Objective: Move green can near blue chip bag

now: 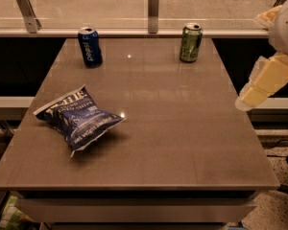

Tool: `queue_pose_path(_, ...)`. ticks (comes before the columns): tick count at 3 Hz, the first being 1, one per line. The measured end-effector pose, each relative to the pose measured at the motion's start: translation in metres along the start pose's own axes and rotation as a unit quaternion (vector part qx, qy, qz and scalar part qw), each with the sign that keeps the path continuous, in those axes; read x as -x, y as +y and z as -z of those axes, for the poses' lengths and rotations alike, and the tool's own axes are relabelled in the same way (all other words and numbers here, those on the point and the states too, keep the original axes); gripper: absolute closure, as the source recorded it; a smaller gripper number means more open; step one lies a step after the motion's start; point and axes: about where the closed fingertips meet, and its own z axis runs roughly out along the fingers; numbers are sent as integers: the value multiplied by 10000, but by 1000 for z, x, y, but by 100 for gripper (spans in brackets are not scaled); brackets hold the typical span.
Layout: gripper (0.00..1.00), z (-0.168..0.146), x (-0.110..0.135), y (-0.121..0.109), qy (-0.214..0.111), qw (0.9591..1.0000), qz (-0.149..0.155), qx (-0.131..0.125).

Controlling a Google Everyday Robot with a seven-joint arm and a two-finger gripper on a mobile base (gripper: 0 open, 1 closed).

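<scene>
The blue chip bag lies front-left on the table. A Pepsi can stands back-left and the green can back-right, upright. The gripper hangs beyond the right edge; it is open and empty.

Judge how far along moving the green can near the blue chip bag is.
Nothing is done yet: the green can stands at the far edge of the table, apart from the blue chip bag at front left. The gripper hangs beyond the right side, touching neither. Reaching, grasping and carrying remain.
</scene>
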Motion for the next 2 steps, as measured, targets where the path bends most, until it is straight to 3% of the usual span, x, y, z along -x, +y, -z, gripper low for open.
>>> queue_pose_path(2,0,-36,0,-35,-498,9957,-721,-287)
